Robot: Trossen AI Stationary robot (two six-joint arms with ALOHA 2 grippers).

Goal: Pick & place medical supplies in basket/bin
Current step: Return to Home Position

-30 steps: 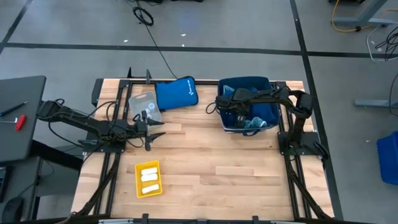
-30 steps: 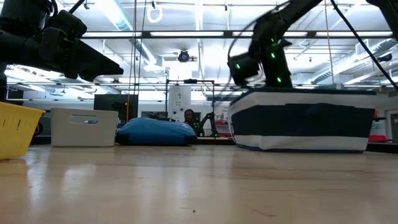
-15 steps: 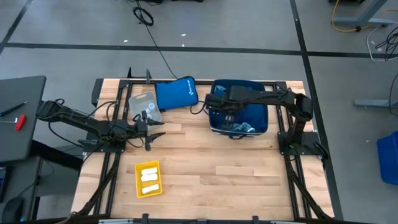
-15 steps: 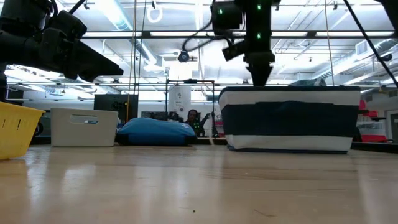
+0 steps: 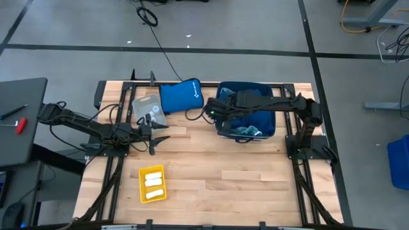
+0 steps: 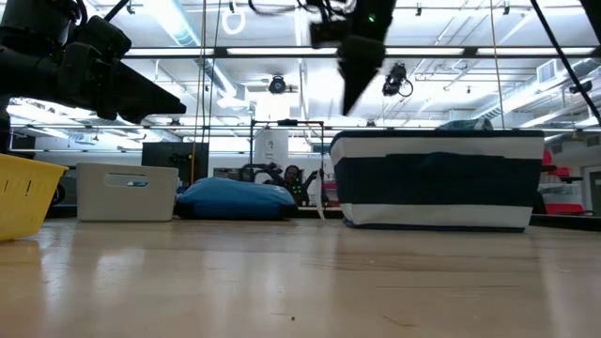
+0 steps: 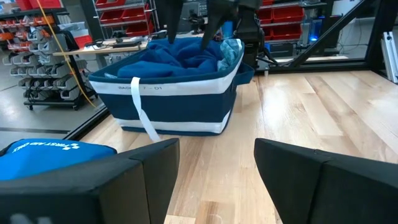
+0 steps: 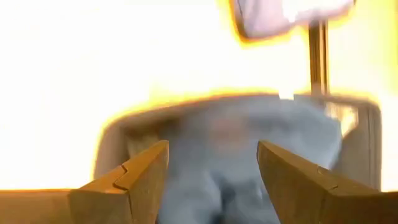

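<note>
Lying heaped in the blue basket (image 7: pixel 186 99) at about 1 o'clock on the tabletop (image 5: pixel 217 172), the navy garment (image 7: pixel 177 57) fills most of it. The light-blue patterned garment (image 7: pixel 231 50) is bunched at the 6 o'clock rim, and both rise a little above the edge. A white strap (image 7: pixel 144 112) hangs down the basket's outer wall.

The white rolls (image 5: pixel 153 181) sit in a yellow tray (image 5: pixel 142 185) at 7 o'clock, well apart from the basket. What the gray bin (image 5: pixel 137 105) at 10 o'clock holds is too small to tell.

The right arm (image 5: pixel 284 102) reaches across the basket, and the right jaws hang raised over its 9 o'clock rim, near the royal-blue pouch (image 5: pixel 182 96); they are spread wide and empty. The left arm (image 5: pixel 83 124) waits at 9 o'clock, the left jaws also wide and empty.

With the garments binned, the job looks nearly done and the right arm is moving on leftward. The risk is in that move: if it sinks while crossing the basket, a link or finger could snag the piled cloth or the rim, pulling a garment over the edge or dragging the basket.
</note>
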